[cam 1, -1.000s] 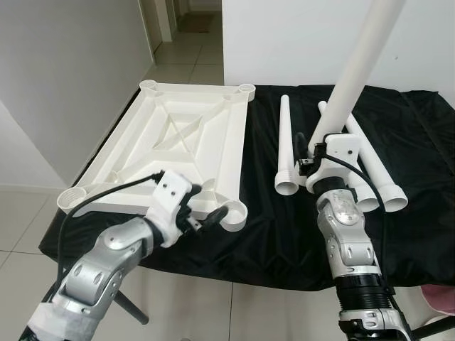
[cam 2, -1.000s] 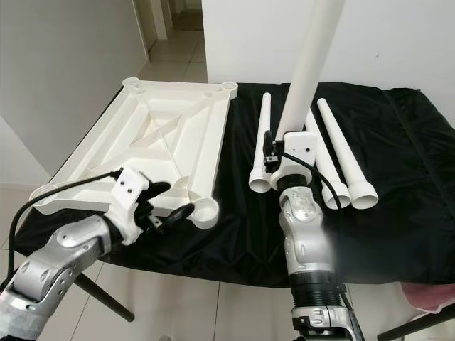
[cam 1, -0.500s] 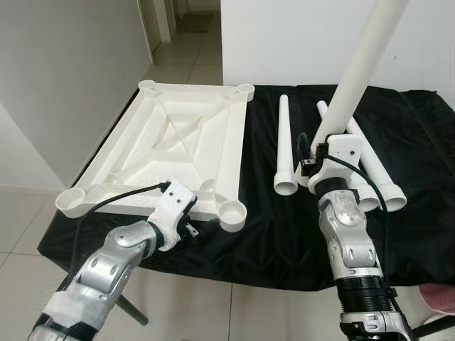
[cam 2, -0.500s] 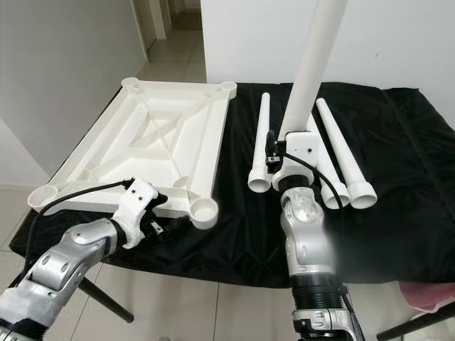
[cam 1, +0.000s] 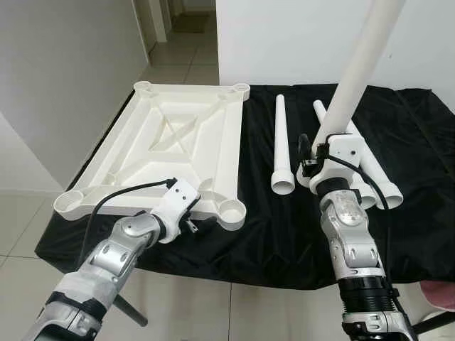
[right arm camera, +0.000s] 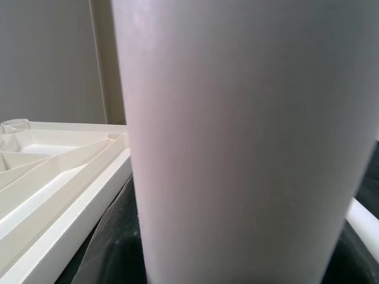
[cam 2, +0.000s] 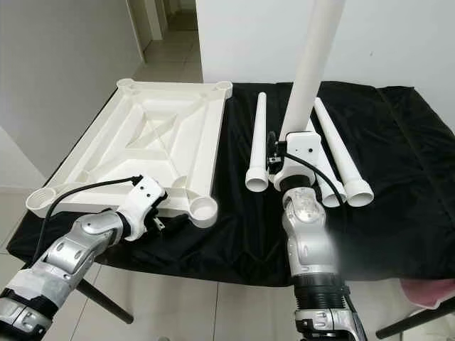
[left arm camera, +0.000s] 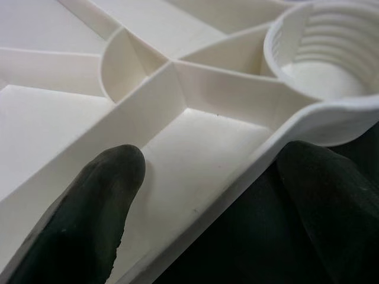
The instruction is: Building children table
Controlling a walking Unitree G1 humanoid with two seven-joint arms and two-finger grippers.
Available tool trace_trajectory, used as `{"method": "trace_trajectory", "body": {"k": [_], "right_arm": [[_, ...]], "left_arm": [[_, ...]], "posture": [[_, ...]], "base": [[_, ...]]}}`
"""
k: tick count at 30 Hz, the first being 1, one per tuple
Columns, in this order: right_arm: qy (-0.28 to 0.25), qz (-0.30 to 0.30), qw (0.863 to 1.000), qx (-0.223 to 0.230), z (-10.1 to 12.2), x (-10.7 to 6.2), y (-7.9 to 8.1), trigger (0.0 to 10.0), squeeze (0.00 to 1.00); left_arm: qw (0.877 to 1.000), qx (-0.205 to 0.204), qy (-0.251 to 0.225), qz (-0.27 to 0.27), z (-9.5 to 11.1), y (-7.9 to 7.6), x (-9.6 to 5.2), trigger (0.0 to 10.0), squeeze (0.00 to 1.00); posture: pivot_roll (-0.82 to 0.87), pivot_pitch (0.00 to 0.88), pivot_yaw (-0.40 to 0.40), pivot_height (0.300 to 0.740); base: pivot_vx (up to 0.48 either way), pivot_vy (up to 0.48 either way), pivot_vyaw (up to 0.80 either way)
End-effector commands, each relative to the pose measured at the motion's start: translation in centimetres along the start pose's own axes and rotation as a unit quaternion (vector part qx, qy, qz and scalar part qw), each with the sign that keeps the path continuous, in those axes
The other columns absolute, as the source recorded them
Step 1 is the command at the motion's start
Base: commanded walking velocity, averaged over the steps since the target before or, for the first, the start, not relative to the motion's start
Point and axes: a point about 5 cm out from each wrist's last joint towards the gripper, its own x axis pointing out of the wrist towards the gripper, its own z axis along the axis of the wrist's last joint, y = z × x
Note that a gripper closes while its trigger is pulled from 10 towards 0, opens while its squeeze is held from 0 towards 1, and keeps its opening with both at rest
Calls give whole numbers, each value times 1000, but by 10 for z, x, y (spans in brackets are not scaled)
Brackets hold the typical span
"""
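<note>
The white tabletop (cam 1: 178, 135) lies upside down on the left half of the black-covered table. My left gripper (cam 1: 188, 214) is at its near rim, just left of the near right corner socket (cam 1: 232, 212). In the left wrist view it is open (left arm camera: 213, 165) and straddles the rim, with one finger (left arm camera: 89, 207) over the inner panel and the other over the black cloth. My right gripper (cam 1: 321, 152) is shut on a white leg (cam 1: 359, 64), held upright above the table's middle. Three more legs lie on the cloth: one (cam 1: 280, 138) beside the tabletop and two (cam 1: 373, 174) partly behind my right arm.
The black cloth (cam 1: 284, 234) hangs over the table's near edge. There is tiled floor (cam 1: 21, 220) to the left, and a hallway opens behind the table at the back left. A pink object (cam 1: 439, 295) sits low at the right.
My left gripper has come down from above the corner socket to the tabletop's near rim. The right gripper still holds the leg upright in the same place.
</note>
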Motion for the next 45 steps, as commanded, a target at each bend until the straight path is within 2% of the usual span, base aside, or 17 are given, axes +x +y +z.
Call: {"method": "trace_trajectory", "body": {"k": [1,2,7,11,18,21,23,25,27,29,30,45], "right_arm": [[-11,2,1000,-3,6,2,1,10000,0],[-10,1,1000,-3,6,2,1,10000,0],[-10,1,1000,-3,6,2,2,10000,0],[-12,-3,1000,-3,7,5,1,10000,0],[-13,-1,1000,-1,7,6,2,10000,0],[-13,-1,1000,-1,7,6,2,10000,0],[-11,0,1000,2,6,6,4,10000,0],[-11,0,1000,2,6,6,4,10000,0],[-11,2,1000,4,6,5,7,10000,0],[-11,2,1000,4,6,5,7,10000,0],[-11,4,1000,7,5,5,9,10000,0],[-10,10,1000,10,4,5,12,10000,0]], "left_arm": [[1000,15,6,-18,-1,-2,1,10000,0],[999,28,6,-42,-1,-9,5,10000,0],[998,31,1,-59,1,-17,9,10000,0],[996,24,-18,-83,10,-33,20,10000,0],[994,18,-45,-100,23,-50,36,10000,0],[994,18,-45,-100,23,-50,36,10000,0],[992,12,-57,-110,29,-62,43,10000,0],[992,12,-57,-110,29,-62,43,10000,0],[990,3,-72,-119,38,-78,52,10000,0],[990,3,-72,-119,38,-78,52,10000,0],[988,-9,-88,-127,49,-91,60,10000,0],[985,-19,-114,-131,70,-106,73,10000,0]], "posture": [[-59,46,78,740],[-58,47,77,740],[-58,47,77,740],[-61,47,85,740],[-58,47,83,740],[-58,47,83,740],[-52,49,85,740],[-52,49,85,740],[-54,38,86,740],[-54,38,86,740],[-57,29,85,740],[-55,19,87,740]], "base": [[0,0,0],[0,0,0],[0,0,0],[0,0,0],[0,0,0],[0,0,0],[0,0,0],[0,0,0],[0,0,0],[0,0,0],[0,0,0],[0,0,0]]}}
